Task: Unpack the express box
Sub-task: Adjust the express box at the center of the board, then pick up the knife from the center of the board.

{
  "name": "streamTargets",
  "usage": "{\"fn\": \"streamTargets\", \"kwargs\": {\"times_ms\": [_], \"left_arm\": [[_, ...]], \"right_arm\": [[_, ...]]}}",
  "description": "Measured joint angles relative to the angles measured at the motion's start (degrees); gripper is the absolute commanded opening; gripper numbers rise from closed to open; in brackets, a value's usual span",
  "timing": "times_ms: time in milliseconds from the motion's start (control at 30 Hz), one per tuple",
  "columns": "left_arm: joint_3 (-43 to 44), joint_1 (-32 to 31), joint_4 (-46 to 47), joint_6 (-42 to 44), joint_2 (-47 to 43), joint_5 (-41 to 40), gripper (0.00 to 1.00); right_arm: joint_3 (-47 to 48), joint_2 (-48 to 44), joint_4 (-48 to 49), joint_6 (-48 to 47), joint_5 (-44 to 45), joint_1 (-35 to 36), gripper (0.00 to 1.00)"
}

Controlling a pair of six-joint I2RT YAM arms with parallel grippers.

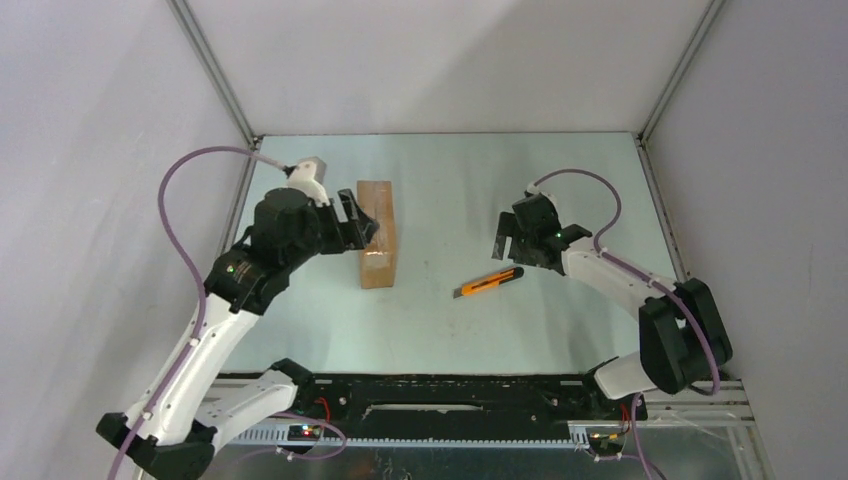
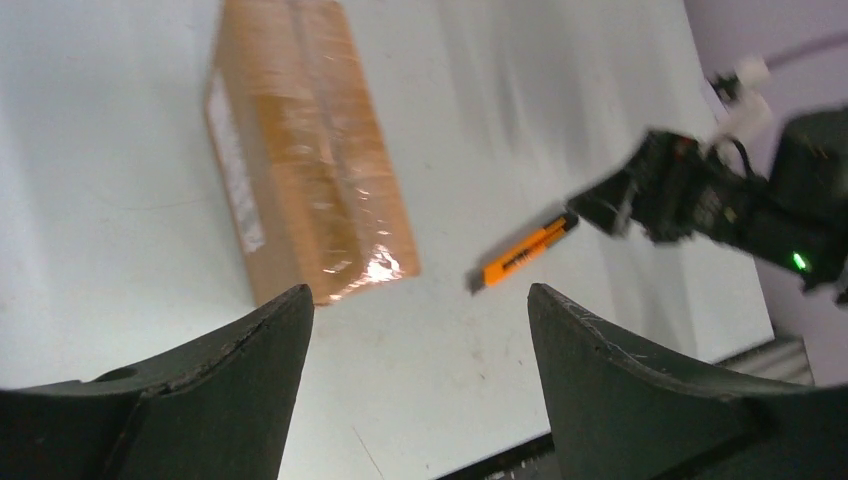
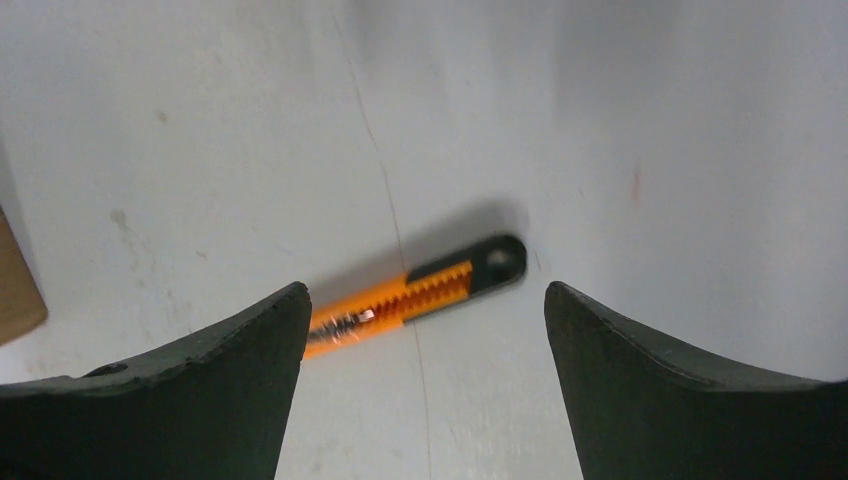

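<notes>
Lying apart — one express box (image 1: pixel 377 232), one utility knife (image 1: pixel 489 282)

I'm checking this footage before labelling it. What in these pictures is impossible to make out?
- Print on the label of the express box: left wrist view, blurred and too small.
- Blade end of the utility knife: right wrist view, behind a finger of the right gripper.
- Rest of the box: right wrist view, cut off by the left edge.

Pale table (image 1: pixel 450 330), grey walls (image 1: pixel 440 60)

An orange-and-black utility knife (image 1: pixel 488 283) lies flat on the pale table (image 1: pixel 450 180).
</notes>
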Motion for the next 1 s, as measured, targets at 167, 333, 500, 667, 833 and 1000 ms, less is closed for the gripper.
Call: {"fn": "streamTargets", "kwargs": {"times_ms": [167,333,500,667,833,1000], "left_arm": [[1.6,-10.12,-1.27,0.0,3.87,-0.7,0.83],[1.55,-17.35,-1.46,-0.15,9.18,-0.28,0.84],[1.14,-18.34,-0.24,-0.59,9.84,0.17,0.85],[0.7,-18.36,0.96,-0.57,9.92,0.2,0.86],[-1.29,-18.36,2.01,-0.76,10.16,0.57,0.86],[-2.25,-18.36,2.62,-1.6,11.15,1.4,0.85]], "right_arm": [[0.52,6.25,8.28,-3.26,-4.44,-2.08,0.91],[1.68,13.14,11.58,-4.37,-8.68,-4.22,0.92],[0.24,13.51,12.04,-4.26,-9.7,-3.41,0.92],[-6.78,7.48,12.9,-1.55,-9.9,2.93,0.92],[-12.2,1.68,12.66,2.97,-7.85,10.82,0.93],[-14.03,-0.83,10.14,6.97,-2.4,18.25,0.9]]}}
